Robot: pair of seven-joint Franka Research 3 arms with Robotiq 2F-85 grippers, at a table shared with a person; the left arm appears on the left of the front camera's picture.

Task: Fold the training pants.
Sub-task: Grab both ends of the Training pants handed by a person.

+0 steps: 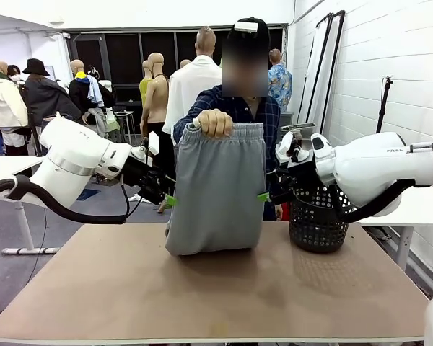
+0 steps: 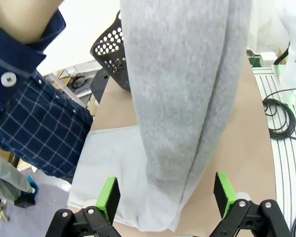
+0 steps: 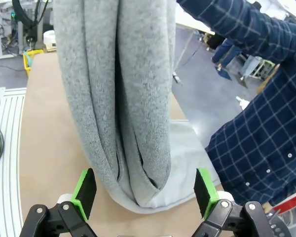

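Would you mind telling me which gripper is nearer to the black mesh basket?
Right. The right gripper sits open between the basket and the held-up training pants; the left gripper, also open, is at the pants' other edge, with the pants between it and the basket.

letters "fra" on right arm [image 1: 372, 169]

One pair of training pants [image 1: 216, 191]. One table [image 1: 202, 295], beneath them. One basket [image 1: 314, 223], to their right. Two grippers, the left gripper [image 2: 166, 195] and the right gripper [image 3: 145, 192], one either side.

Table [image 1: 202, 303] under training pants [image 1: 216, 194], basket [image 1: 316, 223]
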